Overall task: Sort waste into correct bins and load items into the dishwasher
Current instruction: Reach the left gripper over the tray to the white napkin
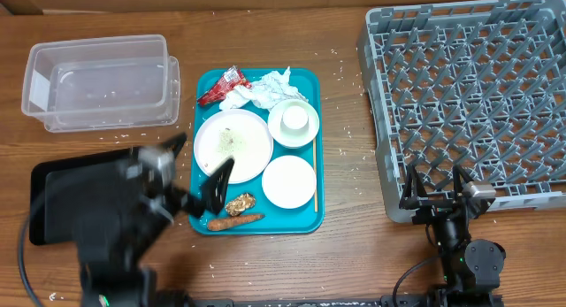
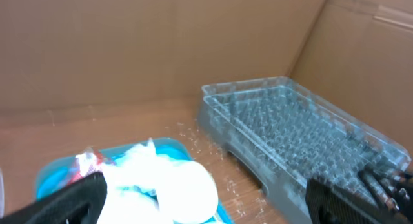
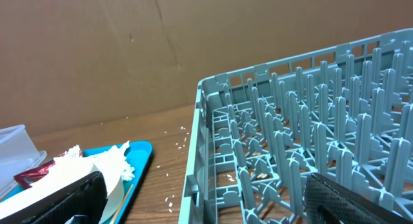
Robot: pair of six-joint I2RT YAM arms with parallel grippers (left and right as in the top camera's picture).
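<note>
**Hovering wide open, both arms empty-handed**

From where I stand, the left arm (image 1: 115, 227) shows only as a blur in the overhead view. The left jaws are spread fully apart and hold nothing. One finger hangs over the near left rim of the round white plate (image 1: 233, 145), the other just off the teal plastic tray (image 1: 210, 77).

That tray sits mid-table and carries everything still to be sorted. The crumpled white napkin (image 1: 265, 88) and the red wrapper (image 1: 221, 86) lie at its far end. A small white cup (image 1: 294, 119) rests inside a greenish white bowl (image 1: 309, 134), with a second white bowl (image 1: 289, 180) nearer. A small brown food chunk (image 1: 240, 203) and a thin orange carrot-like piece (image 1: 234, 222) lie at the near edge. Loose white rice (image 1: 340, 77) is scattered on the table.

The clear plastic rectangular tub (image 1: 97, 81) stands far left. The flat black rectangular tray (image 1: 49, 179) lies nearer, partly under the left arm.

The big grey plastic dish rack (image 1: 469, 95) fills the right side, no dishes in it. The right arm (image 1: 469, 254) has its right jaws fully parted and empty at the rack's near edge.
</note>
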